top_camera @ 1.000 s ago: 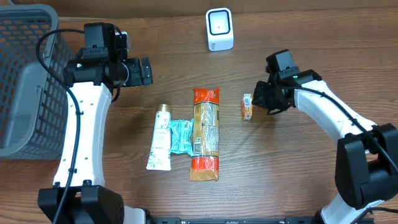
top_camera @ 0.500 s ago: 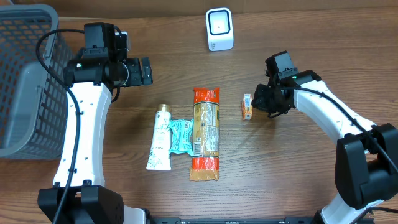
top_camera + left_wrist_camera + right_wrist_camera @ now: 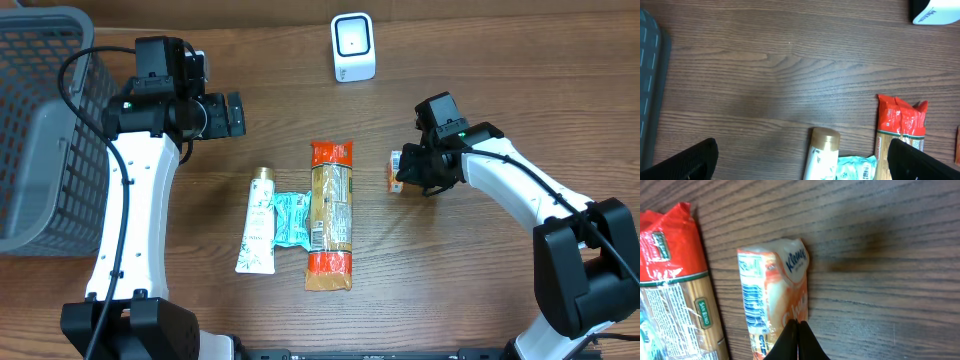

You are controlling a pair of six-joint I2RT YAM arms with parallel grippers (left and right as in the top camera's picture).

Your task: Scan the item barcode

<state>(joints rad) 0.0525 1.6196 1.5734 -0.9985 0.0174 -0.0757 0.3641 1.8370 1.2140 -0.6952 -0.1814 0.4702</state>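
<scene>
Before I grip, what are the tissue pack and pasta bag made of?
Tissue pack: likely thin plastic film, slightly glossy, with a puckered, wrinkled end. Pasta bag: seemingly clear crinkly plastic with red printed ends; contents show through.

- your white left arm [image 3: 135,200] comes up from the near edge of the table and runs toward the far side, turning at its black wrist toward the middle.
- your left gripper [image 3: 232,114] points to the right in the overhead view. its two black fingers [image 3: 687,160] are spread wide, one in each lower corner of the wrist view.
- your white right arm [image 3: 520,185] reaches in from the near right corner, forearm angled left.
- your right gripper [image 3: 408,176] is low over the table, its black fingers [image 3: 797,340] pressed together into one narrow tip.
</scene>
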